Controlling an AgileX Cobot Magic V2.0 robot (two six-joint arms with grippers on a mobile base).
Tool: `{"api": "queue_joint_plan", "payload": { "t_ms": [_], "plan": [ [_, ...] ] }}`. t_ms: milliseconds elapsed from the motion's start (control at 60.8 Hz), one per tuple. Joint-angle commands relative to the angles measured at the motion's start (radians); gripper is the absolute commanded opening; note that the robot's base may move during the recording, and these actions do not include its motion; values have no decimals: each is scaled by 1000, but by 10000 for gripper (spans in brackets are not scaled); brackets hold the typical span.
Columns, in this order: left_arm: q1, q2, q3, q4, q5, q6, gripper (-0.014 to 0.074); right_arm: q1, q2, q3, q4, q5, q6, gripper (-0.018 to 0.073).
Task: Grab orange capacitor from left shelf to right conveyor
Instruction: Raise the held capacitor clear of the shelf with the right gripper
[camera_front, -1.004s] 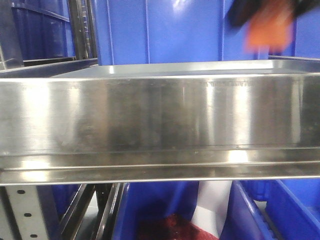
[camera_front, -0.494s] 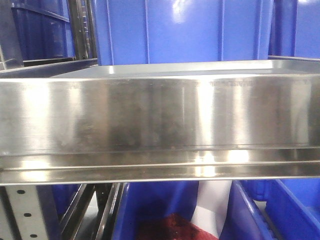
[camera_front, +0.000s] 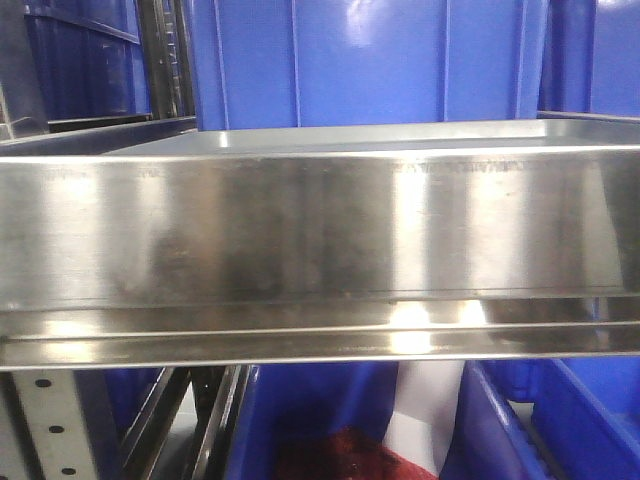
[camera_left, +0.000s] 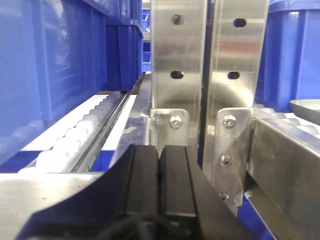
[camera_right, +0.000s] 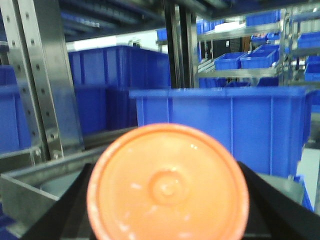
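Right wrist-mounted view shows the orange capacitor (camera_right: 167, 189) gripped between the dark fingers (camera_right: 272, 200) of the right claw (camera_right: 167, 205), its flat top facing the camera, a blue bin (camera_right: 220, 125) beyond it, while the left claw (camera_left: 159, 182) is clenched on nothing, facing steel uprights (camera_left: 177, 55).

Bright orange capacitor (camera_right: 167, 187), blue bins (camera_right: 225, 125)

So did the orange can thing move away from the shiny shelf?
Yes. The orange capacitor hung above the right end of the steel shelf; now it has left the front view, showing only in the right wrist view.
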Motion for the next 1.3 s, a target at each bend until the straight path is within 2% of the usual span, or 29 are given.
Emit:
{"api": "queue_joint_plan", "payload": {
  "t_ms": [0,1284],
  "plan": [
    [3,10,-8,-5,-84,0,-105,2,-17,-17,-28,-94,-12,46],
    [3,10,-8,-5,-84,0,-105,2,-17,-14,-28,-71,-12,46]
  ]
}}
